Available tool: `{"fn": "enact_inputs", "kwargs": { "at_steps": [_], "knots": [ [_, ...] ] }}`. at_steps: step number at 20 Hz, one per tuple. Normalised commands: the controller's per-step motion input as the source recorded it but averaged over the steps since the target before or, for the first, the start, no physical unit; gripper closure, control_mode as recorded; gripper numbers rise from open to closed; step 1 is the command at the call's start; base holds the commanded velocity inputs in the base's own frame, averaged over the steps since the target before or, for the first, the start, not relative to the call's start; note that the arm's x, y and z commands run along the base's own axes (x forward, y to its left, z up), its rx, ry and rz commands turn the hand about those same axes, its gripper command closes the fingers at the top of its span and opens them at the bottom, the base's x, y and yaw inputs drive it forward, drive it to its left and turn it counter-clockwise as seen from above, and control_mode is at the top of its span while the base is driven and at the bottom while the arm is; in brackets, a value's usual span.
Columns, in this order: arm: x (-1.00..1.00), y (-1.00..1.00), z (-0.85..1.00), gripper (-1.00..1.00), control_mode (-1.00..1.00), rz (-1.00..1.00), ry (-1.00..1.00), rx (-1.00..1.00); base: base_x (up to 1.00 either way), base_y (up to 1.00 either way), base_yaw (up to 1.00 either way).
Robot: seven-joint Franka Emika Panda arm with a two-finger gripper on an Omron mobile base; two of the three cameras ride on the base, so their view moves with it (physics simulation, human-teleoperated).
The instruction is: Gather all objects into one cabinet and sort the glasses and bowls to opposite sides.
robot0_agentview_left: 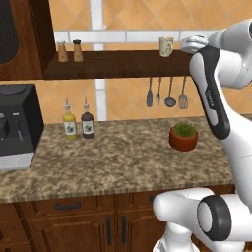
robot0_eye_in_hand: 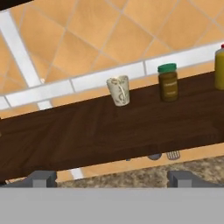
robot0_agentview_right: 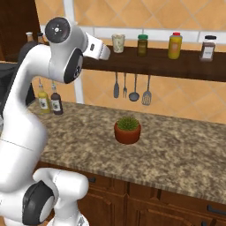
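Cream patterned cup (robot0_eye_in_hand: 119,90) upright on dark wooden shelf (robot0_eye_in_hand: 87,135), near shelf's back edge against tiled wall. Tool (robot0_eye_in_hand: 111,178) fully open, holding nothing, fingertips (robot0_eye_in_hand: 41,178) apart in front of shelf's front edge, short of cup.

Left base view: cup (robot0_agentview_left: 166,47) at shelf's right end; two shakers (robot0_agentview_left: 70,51) toward left end; sauce bottles (robot0_agentview_left: 78,123) and red plant pot (robot0_agentview_left: 183,136) on table (robot0_agentview_left: 113,157); coffee machine (robot0_agentview_left: 17,125) at table's left edge.

Right base view: green-lidded jar (robot0_agentview_right: 142,44), yellow bottle (robot0_agentview_right: 175,45), spice jar (robot0_agentview_right: 208,47) on shelf right of cup (robot0_agentview_right: 118,43); utensils (robot0_agentview_right: 131,87) hanging below shelf.
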Motion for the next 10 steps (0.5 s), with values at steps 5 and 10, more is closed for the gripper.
{"fn": "enact_inputs", "kwargs": {
  "at_steps": [5,10],
  "knots": [
    [0.35,-0.30,0.00,-1.00,-1.00,0.04,0.00,0.00,0.00,0.00,0.00],
    [0.24,0.00,-0.08,-1.00,-1.00,0.02,0.02,0.00,0.00,0.00,0.00]
  ]
}}
